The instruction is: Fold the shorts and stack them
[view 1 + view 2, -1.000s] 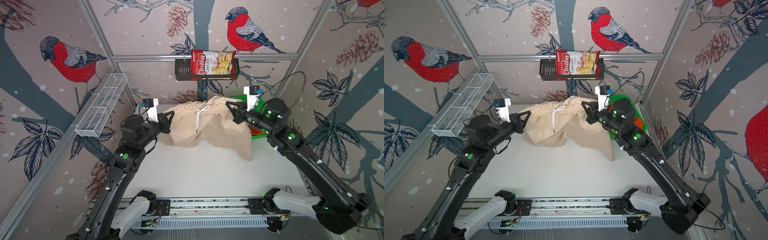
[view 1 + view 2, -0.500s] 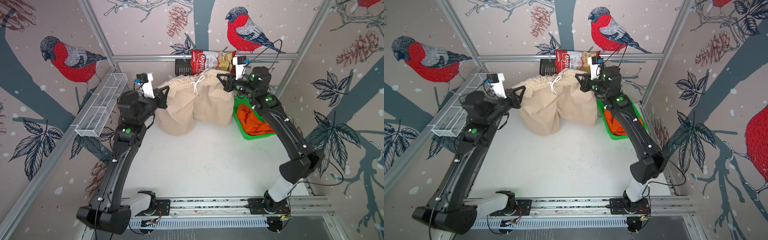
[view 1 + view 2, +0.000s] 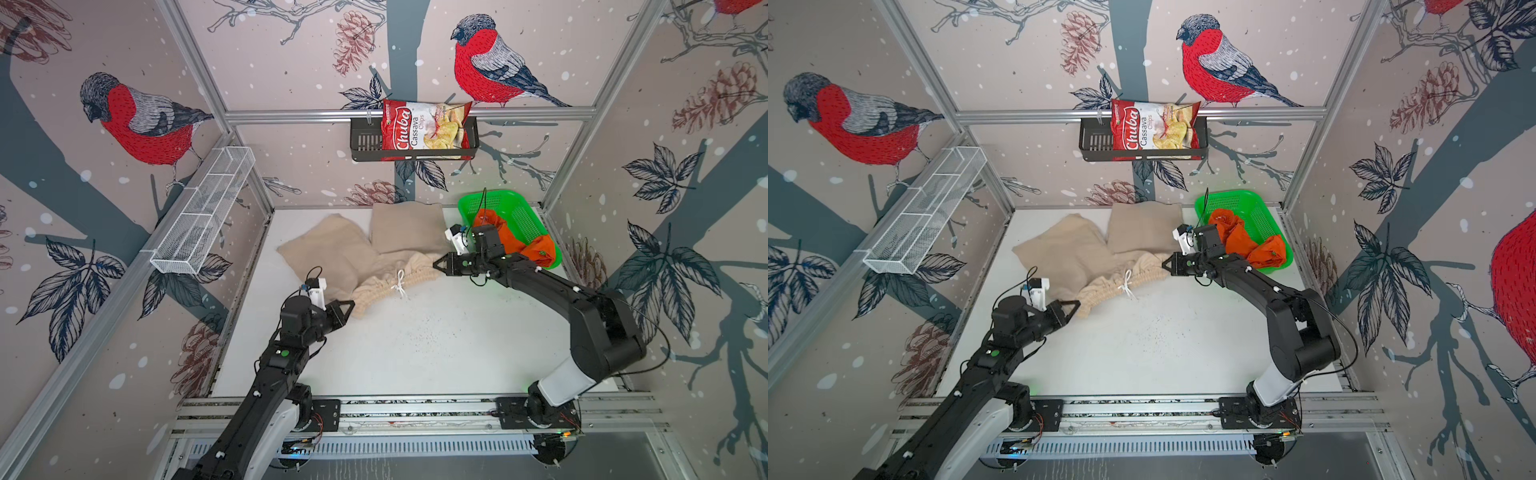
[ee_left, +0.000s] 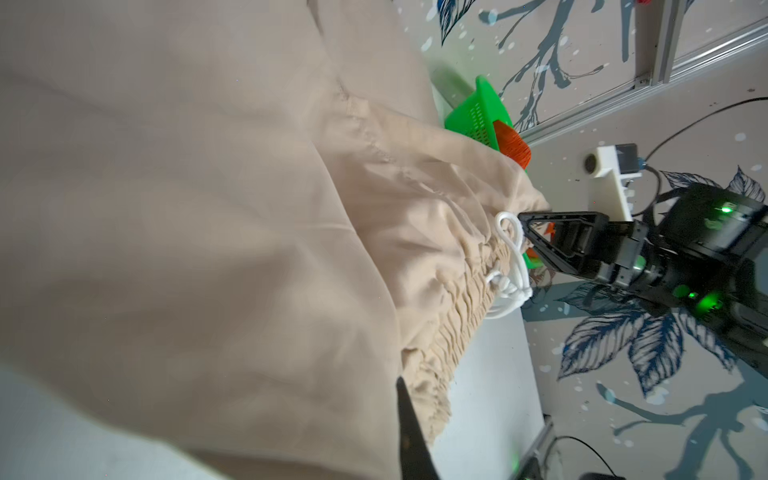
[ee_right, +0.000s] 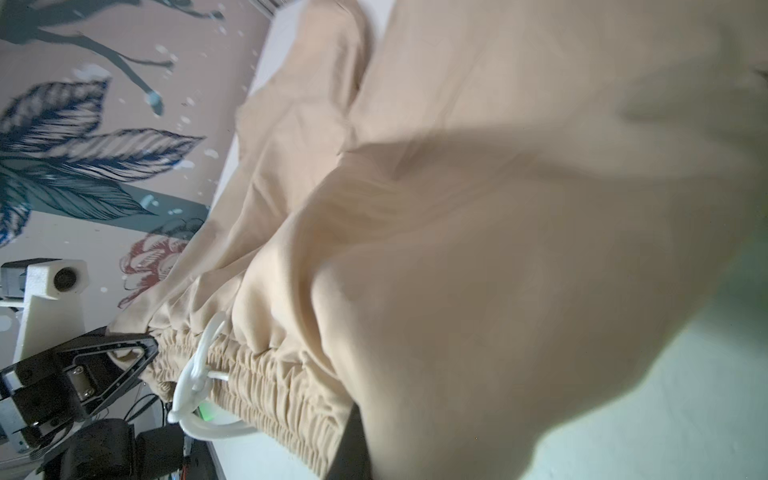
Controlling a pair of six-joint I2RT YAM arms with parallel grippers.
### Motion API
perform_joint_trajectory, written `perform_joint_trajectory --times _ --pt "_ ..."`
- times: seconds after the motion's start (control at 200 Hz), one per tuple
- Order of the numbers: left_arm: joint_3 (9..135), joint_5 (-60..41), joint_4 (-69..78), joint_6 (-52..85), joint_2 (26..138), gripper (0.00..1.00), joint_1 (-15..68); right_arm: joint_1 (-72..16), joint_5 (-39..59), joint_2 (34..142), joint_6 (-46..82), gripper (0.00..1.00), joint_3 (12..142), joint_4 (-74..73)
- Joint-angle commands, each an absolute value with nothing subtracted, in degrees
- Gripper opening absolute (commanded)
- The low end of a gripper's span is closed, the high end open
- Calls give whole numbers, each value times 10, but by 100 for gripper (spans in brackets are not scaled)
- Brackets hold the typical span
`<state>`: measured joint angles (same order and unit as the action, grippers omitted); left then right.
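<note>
The beige shorts [image 3: 374, 249] [image 3: 1084, 249] lie spread on the white table, legs toward the back wall and gathered waistband with white drawstring [image 3: 400, 282] toward the front. My left gripper [image 3: 352, 304] [image 3: 1077, 304] is shut on the waistband's left end. At its right end my right gripper [image 3: 435, 264] [image 3: 1164, 264] is pinched shut on the fabric. In the left wrist view beige cloth [image 4: 208, 208] covers most of the frame and the right gripper [image 4: 521, 216] shows at the far waistband corner. The orange shorts [image 3: 536, 249] [image 3: 1237, 237] sit crumpled in the green basket.
The green mesh basket [image 3: 511, 203] [image 3: 1246, 195] stands at the back right corner, just behind my right wrist. A white wire shelf [image 3: 203, 216] runs along the left wall. A black wall rack with a chips bag [image 3: 424, 133] hangs on the back wall.
Both grippers came down and forward from high at the back wall. The beige shorts, which hung between them, now lie on the table with the waistband nearest the front.
</note>
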<state>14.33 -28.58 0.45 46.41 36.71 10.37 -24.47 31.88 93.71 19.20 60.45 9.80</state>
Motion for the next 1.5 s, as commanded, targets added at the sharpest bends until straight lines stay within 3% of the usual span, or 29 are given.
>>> perform_joint_trajectory --times 0.0,0.07,0.15,0.195,0.265,0.505,0.815,1.116,1.266,1.496 --pt "122 -286 -24 541 331 5 105 -247 255 946 169 16 603 182" --pt "110 -305 -75 548 316 22 105 -253 235 943 171 28 604 201" --pt "111 -318 -106 552 309 47 108 -261 201 934 172 62 623 232" --pt "120 -317 -112 557 305 53 111 -265 175 924 175 70 640 249" --pt "149 -296 -142 551 300 61 111 -275 138 901 180 70 666 270" --pt "207 -267 -143 511 324 58 111 -364 115 871 217 66 697 231" --pt "187 -269 -38 496 425 57 115 -483 132 1026 303 62 669 94" --pt "136 -241 13 517 452 55 122 -407 79 1058 264 64 596 103" --pt "154 -206 -2 510 424 58 122 -335 52 1045 189 68 649 152" --pt "159 -180 48 509 443 58 123 -371 49 941 193 68 706 191"
